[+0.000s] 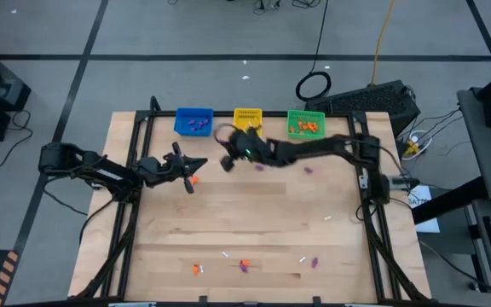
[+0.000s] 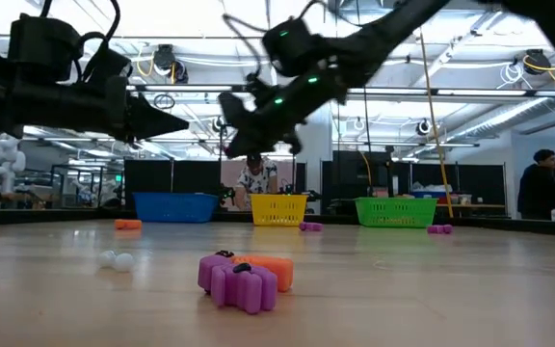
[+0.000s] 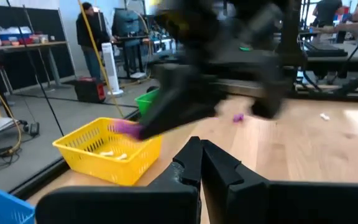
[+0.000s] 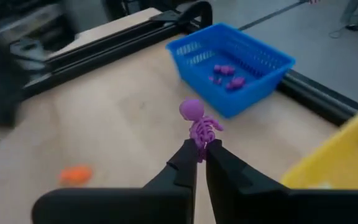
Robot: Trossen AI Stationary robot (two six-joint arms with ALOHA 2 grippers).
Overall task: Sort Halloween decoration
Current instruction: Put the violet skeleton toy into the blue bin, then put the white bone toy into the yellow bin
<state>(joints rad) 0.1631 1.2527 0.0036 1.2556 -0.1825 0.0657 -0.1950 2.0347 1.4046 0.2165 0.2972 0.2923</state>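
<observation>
My right gripper [image 4: 199, 155] is shut on a purple skeleton trinket [image 4: 199, 124], raised over the table's far middle [image 1: 227, 162], short of the blue basket [image 4: 232, 65], which holds purple trinkets. My left gripper [image 3: 201, 155] points level above the table's left half [image 1: 196, 164], shut on nothing. The yellow basket [image 1: 247, 119] and the green basket [image 1: 305, 124] stand beside the blue one at the far edge. An orange trinket [image 1: 193, 180] lies on the table under my left gripper. More orange, purple and white trinkets lie near the front edge [image 1: 245, 265]. My right gripper pinches the skeleton's legs [image 4: 199, 144] between its two fingertips. The fingers slant down toward the table's far left. The skeleton stands out beyond the fingertips, head away from them, lifted clear of the table.
Black rails [image 1: 135, 170] frame the table at the left, right and far sides. Loose purple trinkets [image 1: 308, 170] lie under the right arm. A purple and an orange trinket [image 2: 244, 280] lie close to the low camera. People stand in the room beyond the table.
</observation>
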